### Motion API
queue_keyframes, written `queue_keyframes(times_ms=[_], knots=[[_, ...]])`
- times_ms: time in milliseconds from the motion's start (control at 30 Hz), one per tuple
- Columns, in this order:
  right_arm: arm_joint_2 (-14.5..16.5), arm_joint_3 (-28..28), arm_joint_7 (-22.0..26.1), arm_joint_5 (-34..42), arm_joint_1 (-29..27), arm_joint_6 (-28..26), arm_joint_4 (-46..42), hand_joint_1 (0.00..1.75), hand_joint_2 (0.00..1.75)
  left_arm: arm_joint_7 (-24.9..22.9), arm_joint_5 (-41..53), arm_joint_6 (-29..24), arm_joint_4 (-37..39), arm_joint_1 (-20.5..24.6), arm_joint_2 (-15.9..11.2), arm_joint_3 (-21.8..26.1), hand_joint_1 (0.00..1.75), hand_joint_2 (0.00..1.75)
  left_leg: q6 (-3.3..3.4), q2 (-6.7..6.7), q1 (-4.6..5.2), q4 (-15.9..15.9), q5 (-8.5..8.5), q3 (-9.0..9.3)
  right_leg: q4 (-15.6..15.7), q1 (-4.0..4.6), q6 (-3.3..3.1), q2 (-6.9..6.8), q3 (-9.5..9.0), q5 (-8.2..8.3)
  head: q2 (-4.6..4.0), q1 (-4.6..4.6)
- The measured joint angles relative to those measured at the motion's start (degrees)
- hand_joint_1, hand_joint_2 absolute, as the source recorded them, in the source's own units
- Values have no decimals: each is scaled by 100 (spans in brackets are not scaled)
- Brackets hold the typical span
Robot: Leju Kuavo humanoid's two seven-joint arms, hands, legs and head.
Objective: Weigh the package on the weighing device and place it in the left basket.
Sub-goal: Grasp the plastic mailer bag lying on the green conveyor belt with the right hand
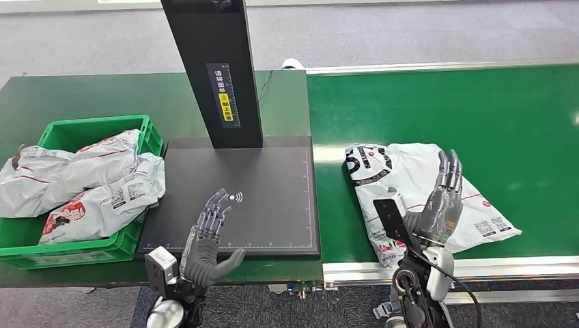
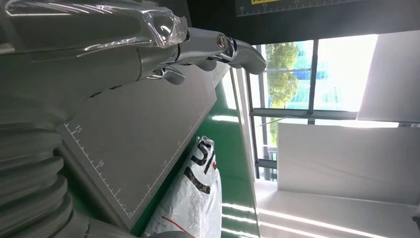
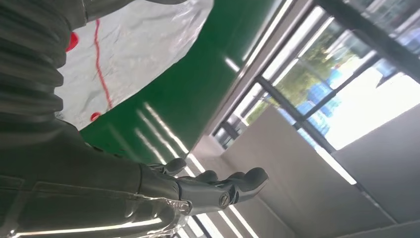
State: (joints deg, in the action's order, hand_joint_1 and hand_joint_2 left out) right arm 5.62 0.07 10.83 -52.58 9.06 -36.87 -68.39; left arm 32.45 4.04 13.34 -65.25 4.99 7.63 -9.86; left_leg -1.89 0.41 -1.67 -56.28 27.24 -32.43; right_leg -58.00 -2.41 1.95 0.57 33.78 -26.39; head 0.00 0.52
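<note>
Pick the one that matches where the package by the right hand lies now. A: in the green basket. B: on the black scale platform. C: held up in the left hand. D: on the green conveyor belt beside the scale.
D: the white package lies flat on the green conveyor belt, right of the black scale platform, with the right hand over it, fingers apart.

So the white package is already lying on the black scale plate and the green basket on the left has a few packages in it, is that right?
Not quite. The head view shows the white package lying on the green conveyor belt, to the right of the black scale plate, which has no package on it. The green basket on the left does hold several packages.
</note>
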Motion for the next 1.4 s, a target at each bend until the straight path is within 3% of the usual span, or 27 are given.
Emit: queue_keyframes(times_ms=[233, 367, 500, 767, 800, 933, 1000, 1400], knots=[[-101, -308, -1463, -774, -79, 1649, 2, 0, 175, -74, 92, 43, -51, -33, 2, 39, 0, 175, 0, -1, 0, 0, 1, -1, 1, 0, 0, -1, 0, 0, 0, -1], [-130, -344, -1890, -914, -151, 2620, 63, 0, 175, -98, 174, 64, -52, -41, 16, 80, 0, 175, 0, -1, 0, 0, 1, -2, 0, 0, 0, -1, 1, 0, 0, -2], [-146, -328, -1888, -788, -163, 3283, 254, 0, 175, -127, 225, 73, -52, -40, 37, 98, 0, 175, 0, -1, 0, 0, 1, -4, 0, 0, 0, -1, 1, 0, 0, -1], [-232, 126, -1229, -282, 45, 4571, 874, 0, 175, -148, 232, 67, -10, 62, 37, 161, 0, 175, 0, 0, 0, 0, 0, -3, 0, 0, 0, 0, 1, 0, 0, -1], [-254, 221, -1217, -289, 99, 4633, 985, 8, 175, -148, 230, 62, 3, 83, 39, 166, 0, 175, 0, 0, 0, 0, 0, -2, 0, 0, 0, 0, 0, 0, 0, -1], [-331, 536, -1211, -358, 328, 4734, 1445, 155, 175, -150, 209, 44, 43, 136, 52, 181, 0, 175, 0, 1, 0, 0, 0, -1, 0, 0, 0, 0, 0, 0, 0, 0], [-367, 650, -1211, -377, 441, 4738, 1645, 173, 175, -154, 198, 33, 53, 145, 52, 186, 0, 175, 0, 1, 0, 0, 0, 0, 0, 0, 0, 1, 0, 0, 0, 0], [-477, 997, -1338, -384, 816, 4472, 2145, 175, 175, -202, 143, -5, 54, 128, 52, 249, 0, 175, 0, -1, -1, 0, 0, 4, 0, 1, 0, 0, -5, 0, 0, 0]])
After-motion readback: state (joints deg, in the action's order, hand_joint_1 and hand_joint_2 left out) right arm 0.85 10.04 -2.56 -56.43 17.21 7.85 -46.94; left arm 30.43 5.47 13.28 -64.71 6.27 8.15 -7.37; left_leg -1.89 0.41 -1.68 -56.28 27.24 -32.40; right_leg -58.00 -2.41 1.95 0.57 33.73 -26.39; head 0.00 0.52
